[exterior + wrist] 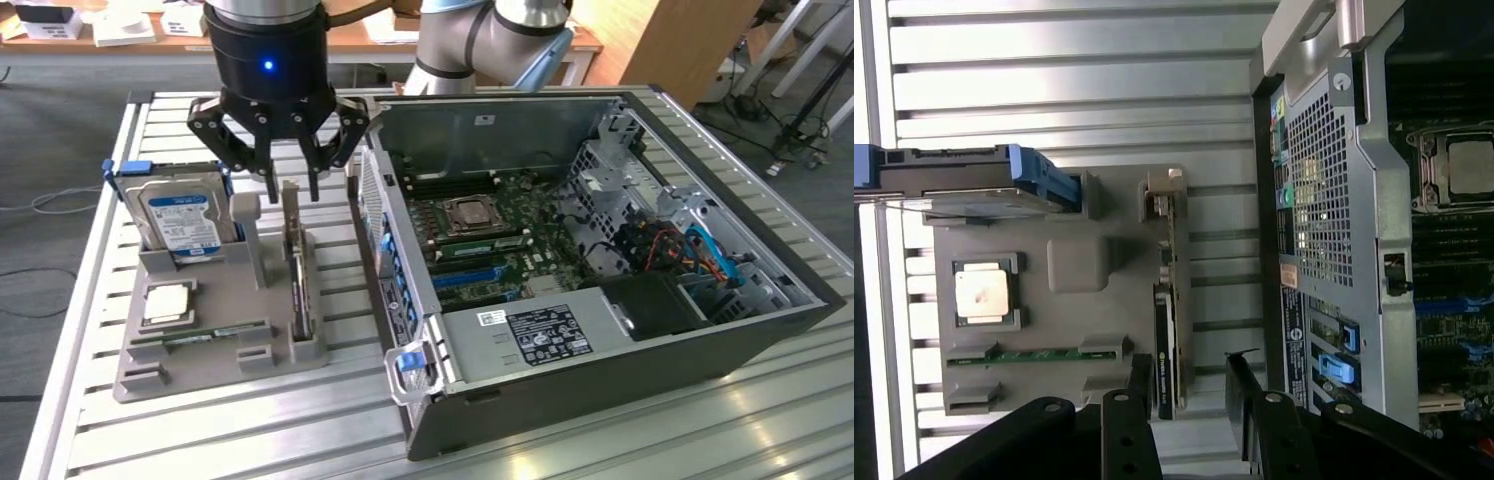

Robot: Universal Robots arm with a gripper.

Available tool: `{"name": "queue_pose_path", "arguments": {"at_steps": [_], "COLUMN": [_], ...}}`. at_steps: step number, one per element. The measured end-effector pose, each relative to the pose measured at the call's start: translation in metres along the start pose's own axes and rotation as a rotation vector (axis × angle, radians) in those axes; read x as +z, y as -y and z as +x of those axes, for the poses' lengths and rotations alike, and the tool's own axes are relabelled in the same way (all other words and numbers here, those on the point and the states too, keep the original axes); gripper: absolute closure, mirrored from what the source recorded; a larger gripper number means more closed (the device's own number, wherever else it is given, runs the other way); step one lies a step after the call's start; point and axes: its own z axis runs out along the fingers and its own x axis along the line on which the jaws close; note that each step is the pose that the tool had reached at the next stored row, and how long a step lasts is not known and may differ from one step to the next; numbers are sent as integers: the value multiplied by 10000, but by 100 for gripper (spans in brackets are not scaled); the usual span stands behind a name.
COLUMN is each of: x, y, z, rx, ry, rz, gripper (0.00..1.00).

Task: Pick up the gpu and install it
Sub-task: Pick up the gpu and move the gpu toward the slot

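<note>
The gripper [292, 190] is hanging on the black wrist of the arm, at the far end of a grey holder tray [254, 300]. Its dark fingers [271, 185] are standing part open and gripping nothing. In the wrist view the gripper [1189, 395] is showing one finger on each side of the line of the gpu [1166, 345], with the card lying closer to one finger than the other. Whether any fingertip is touching the card cannot be told.

The gpu [300, 285] is standing on its long edge in a slot of the tray, running from far to near. It is showing as a thin slab, with a dark face, a greyish-tan metal edge and a pale bracket at its far end.

A hard drive [180, 215] with a blue and white label is standing upright in the tray on the exterior view's left of the card. A square processor chip [167, 303] is lying flat nearer the camera, and a slim green memory stick [200, 335] is lying nearer again.

An open computer case [641, 380] is lying just beside the tray on the exterior view's right, its motherboard [494, 240] facing up. Everything is resting on a slatted metal table [200, 430].
</note>
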Motion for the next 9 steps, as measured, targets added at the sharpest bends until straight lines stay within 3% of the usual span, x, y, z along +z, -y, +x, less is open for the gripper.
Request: {"name": "queue_pose_path", "arguments": {"at_steps": [9], "x": [129], "y": [7], "z": [3], "rx": [0], "ry": [0], "rz": [1], "gripper": [57]}}
